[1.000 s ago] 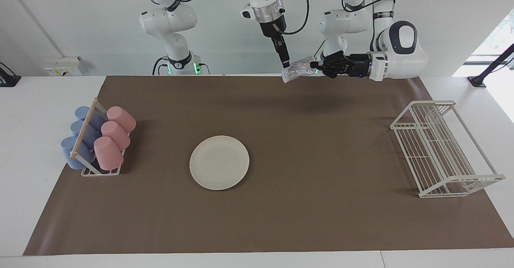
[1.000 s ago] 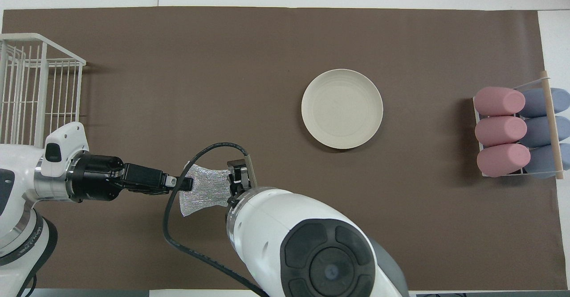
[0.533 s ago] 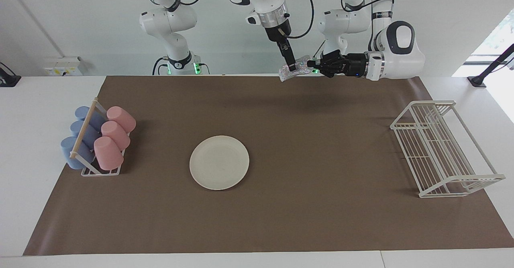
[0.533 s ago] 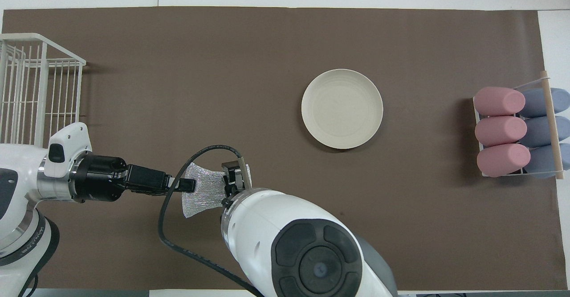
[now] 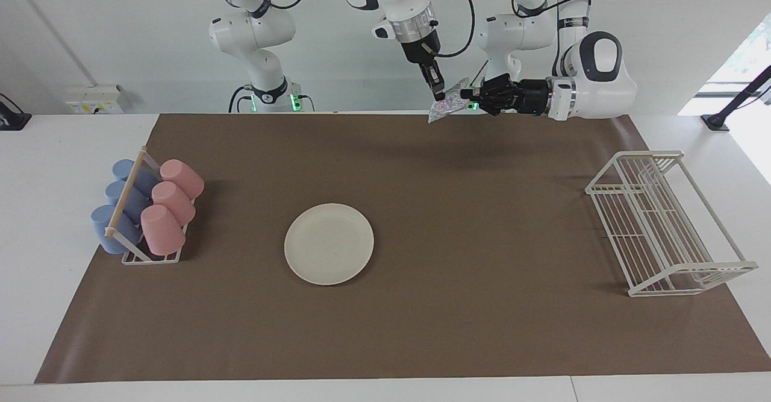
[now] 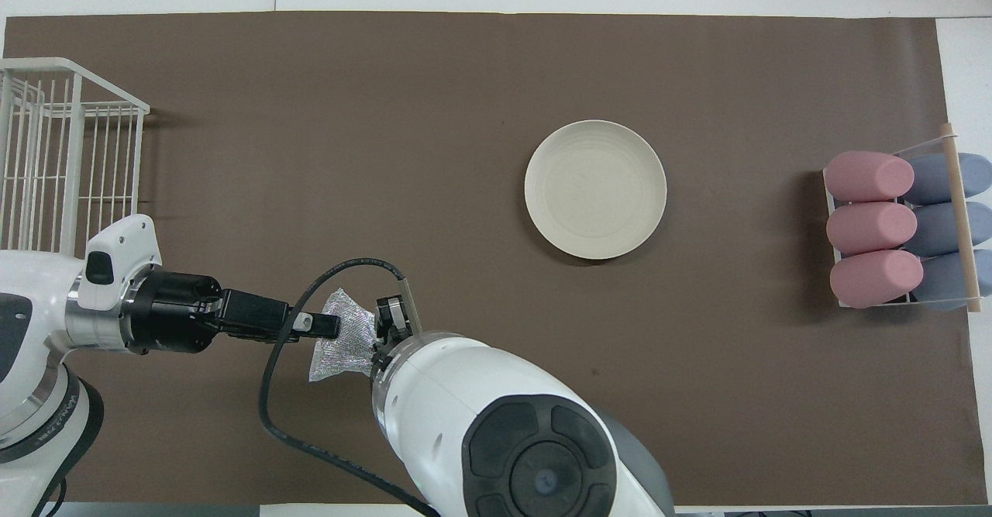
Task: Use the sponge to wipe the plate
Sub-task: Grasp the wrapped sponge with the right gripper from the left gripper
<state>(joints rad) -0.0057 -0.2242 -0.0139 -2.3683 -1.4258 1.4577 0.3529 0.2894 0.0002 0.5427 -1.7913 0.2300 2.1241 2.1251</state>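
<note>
Since a second ago, my right gripper has drawn closer to the left one and has sunk a little at the top centre of the facing view. The sponge (image 5: 444, 108) between them is still spread out.

My left gripper (image 5: 465, 94) lies level and pinches one end of the sponge. My right gripper (image 5: 439, 93) points down and, as far as I can judge, is pressed together on the other end. Both are up in the air over the edge of the brown mat (image 5: 421, 342) closest to my bases.

Farther out, the plate (image 5: 329, 243) lies flat on the mat at the centre of the frame, well apart from the sponge and not yet touched. At the right arm's end of the table the cup holder (image 5: 147, 209) carries pink and blue cups. At the left arm's end stands the white wire rack (image 5: 662, 227).

I judge the step to be a handover of the sponge from one gripper to the other, so wiping has not started. Next, one gripper must let go while the other keeps a firm pinch. Then that arm must carry the sponge down to the plate.

From above, my right arm's body covers its own wrist and part of the sponge. I cannot tell which gripper will keep the sponge.
</note>
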